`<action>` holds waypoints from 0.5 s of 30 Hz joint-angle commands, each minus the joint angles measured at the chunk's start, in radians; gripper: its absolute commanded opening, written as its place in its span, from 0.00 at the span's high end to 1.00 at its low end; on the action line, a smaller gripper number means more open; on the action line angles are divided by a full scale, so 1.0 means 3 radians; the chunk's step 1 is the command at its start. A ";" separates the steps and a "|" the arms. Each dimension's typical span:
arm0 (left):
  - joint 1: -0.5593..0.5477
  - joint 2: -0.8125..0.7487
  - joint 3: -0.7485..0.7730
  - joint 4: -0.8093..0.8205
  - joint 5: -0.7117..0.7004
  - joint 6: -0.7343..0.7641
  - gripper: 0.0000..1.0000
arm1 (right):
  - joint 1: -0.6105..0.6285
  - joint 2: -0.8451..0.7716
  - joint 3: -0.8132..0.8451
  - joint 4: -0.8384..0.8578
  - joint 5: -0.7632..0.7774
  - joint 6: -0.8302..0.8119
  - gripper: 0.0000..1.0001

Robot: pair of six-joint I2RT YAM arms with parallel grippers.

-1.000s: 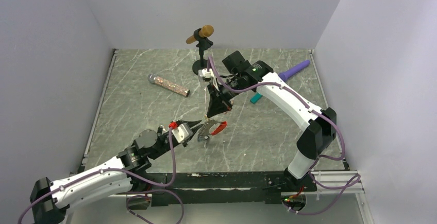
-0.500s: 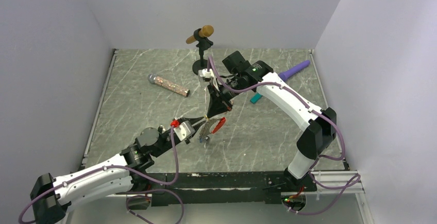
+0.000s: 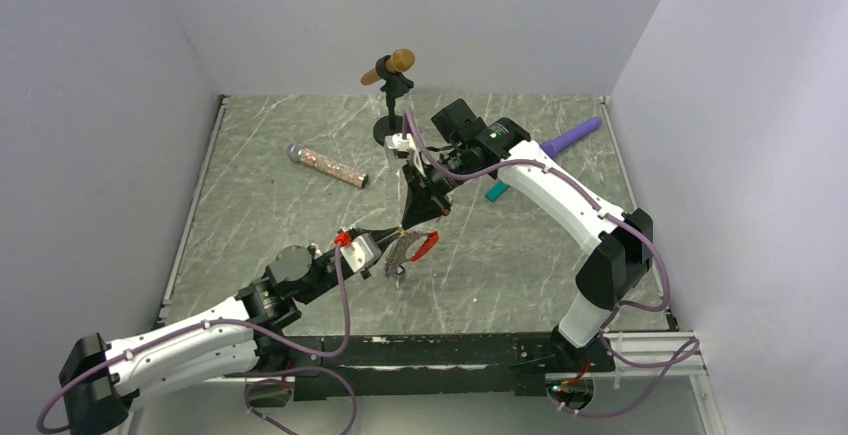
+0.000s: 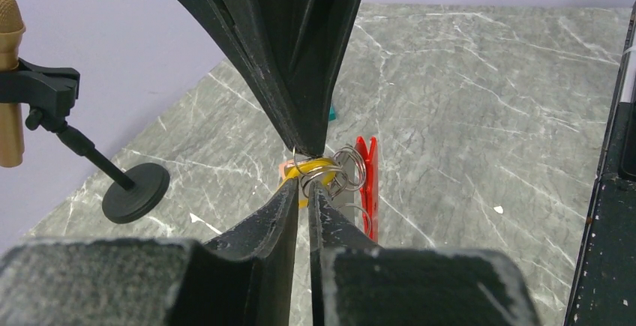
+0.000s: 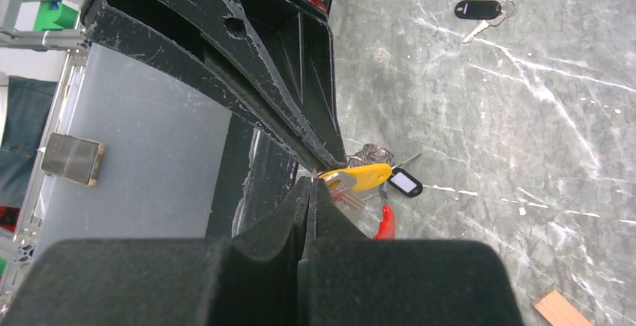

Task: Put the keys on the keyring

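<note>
The keyring's red fob (image 3: pixel 427 245) (image 4: pixel 366 183) hangs over the table's middle, its silvery loops (image 4: pixel 346 170) bunched at both sets of fingertips. My right gripper (image 5: pixel 313 180) (image 3: pixel 403 225) comes down from above, shut on thin ring wire. My left gripper (image 4: pixel 307 189) (image 3: pixel 388 237) reaches up from below, jaws nearly together with the yellow key tag (image 4: pixel 315 167) (image 5: pixel 361 176) just beyond their tips. A small black-framed tag (image 5: pixel 405 182) dangles beside it. Another key with a black tag (image 5: pixel 480 9) lies loose on the table.
A gold microphone on a black stand (image 3: pixel 388 67) is at the back, its round base (image 4: pixel 135 191) close by. A glittery microphone (image 3: pixel 328 166) lies back left. A purple stick (image 3: pixel 572 136) and teal block (image 3: pixel 496 192) are behind the right arm; a salmon block (image 5: pixel 559 307) lies on the table.
My left gripper has moved up and to the right, to the bunch under the right fingertips, and its jaws have narrowed a little. The right arm has held still.
</note>
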 commanded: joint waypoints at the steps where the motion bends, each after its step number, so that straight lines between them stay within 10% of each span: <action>1: -0.0002 0.0047 0.0180 0.0092 0.0052 0.0020 0.85 | -0.0005 -0.0132 0.0148 0.0026 -0.0217 -0.0041 1.00; 15: -0.0002 0.0078 0.0244 -0.0035 -0.0029 0.0016 1.00 | -0.0004 -0.0138 0.0131 0.0044 -0.0227 -0.0026 1.00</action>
